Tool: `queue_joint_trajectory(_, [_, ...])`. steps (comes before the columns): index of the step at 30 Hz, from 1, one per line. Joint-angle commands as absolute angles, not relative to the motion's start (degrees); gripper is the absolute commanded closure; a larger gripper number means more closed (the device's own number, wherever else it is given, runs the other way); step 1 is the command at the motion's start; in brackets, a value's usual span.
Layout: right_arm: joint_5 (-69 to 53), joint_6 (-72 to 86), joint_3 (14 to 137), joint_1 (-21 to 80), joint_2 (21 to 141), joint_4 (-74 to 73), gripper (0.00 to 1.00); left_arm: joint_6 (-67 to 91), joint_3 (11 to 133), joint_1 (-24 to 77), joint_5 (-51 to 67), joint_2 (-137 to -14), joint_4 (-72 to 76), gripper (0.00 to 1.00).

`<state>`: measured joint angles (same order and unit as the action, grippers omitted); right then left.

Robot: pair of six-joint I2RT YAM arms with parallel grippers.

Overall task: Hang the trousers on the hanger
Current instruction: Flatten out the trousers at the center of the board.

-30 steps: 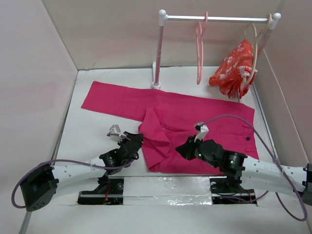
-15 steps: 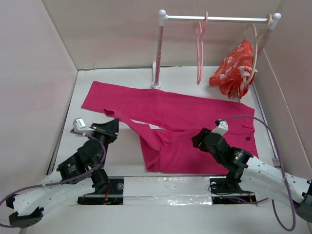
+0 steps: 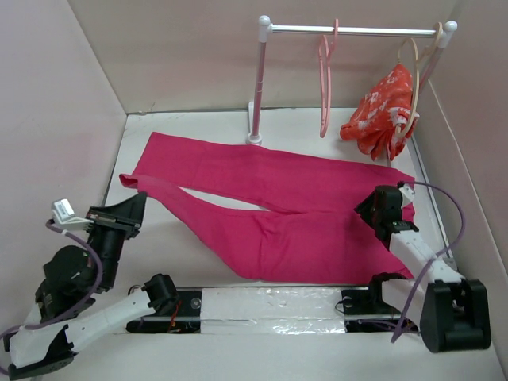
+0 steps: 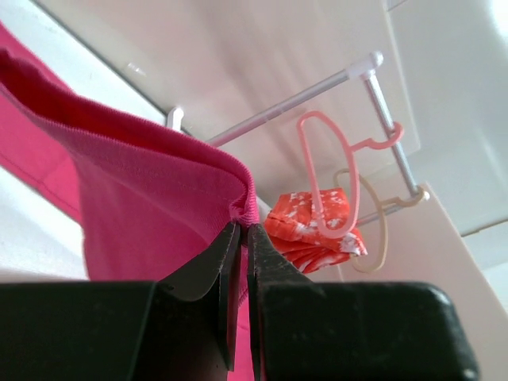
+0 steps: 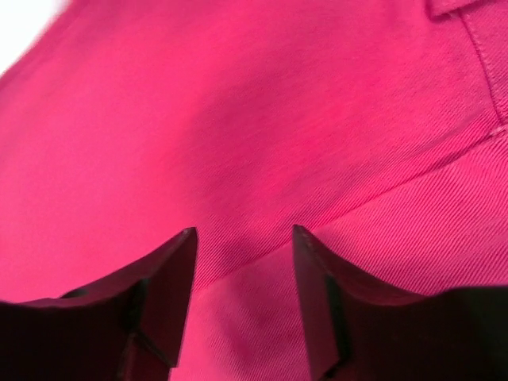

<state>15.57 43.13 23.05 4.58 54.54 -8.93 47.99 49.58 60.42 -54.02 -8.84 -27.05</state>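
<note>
Right now the left tool (image 4: 242,230) is clamped tight on the cuff edge of one leg of the trousers (image 3: 294,230). The cloth is folded between its fingers and the cuff is held up off the table (image 3: 198,127) at the far left. The right tool (image 5: 242,234) gapes fairly wide with nothing in it, just over the waist end of the cloth; whether it touches, cannot tell.

The trousers lie mostly flat across the table, legs splayed in a V toward the left, waistband at the right.

Likely step: spreading the trousers out, with no draping begun. The hanger (image 3: 325,87) hangs bare by its hook on the rail (image 3: 357,30), well apart from the trousers. The next move probably calls for bringing the legs together, then getting the cloth through the hanger's narrow loop without it slipping.

Containers: none in view. The rail also carries a beige hanger (image 3: 414,71) bearing a floral garment (image 3: 381,111).
</note>
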Motion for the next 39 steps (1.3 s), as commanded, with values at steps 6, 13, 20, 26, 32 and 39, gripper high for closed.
queue_joint_trajectory(6, [-0.8,41.7,30.4,0.9,72.1,-1.1,0.72,36.9,60.4,60.2,-51.9,-7.0,-32.2,1.00])
queue_joint_trajectory(13, [-2.2,36.4,41.6,-0.5,86.6,-2.5,0.93,36.3,56.0,60.2,-48.5,-1.8,-31.2,1.00])
queue_joint_trajectory(20, [-3.2,31.1,48.2,-1.8,87.5,-0.6,0.96,36.8,50.7,60.2,-43.7,-3.5,-29.3,1.00])
queue_joint_trajectory(26, [6.6,33.7,38.4,-9.9,73.1,-4.0,0.75,35.2,49.4,60.2,-43.2,-1.7,-27.7,1.00])
queue_joint_trajectory(32, [4.0,36.5,32.0,-26.3,67.1,-2.2,0.19,33.1,47.7,57.7,-39.8,-1.7,-26.1,1.00])
queue_joint_trajectory(39, [0.4,34.0,43.0,-29.7,82.3,-9.0,0.27,31.8,47.0,57.0,-37.3,-1.0,-25.1,1.00])
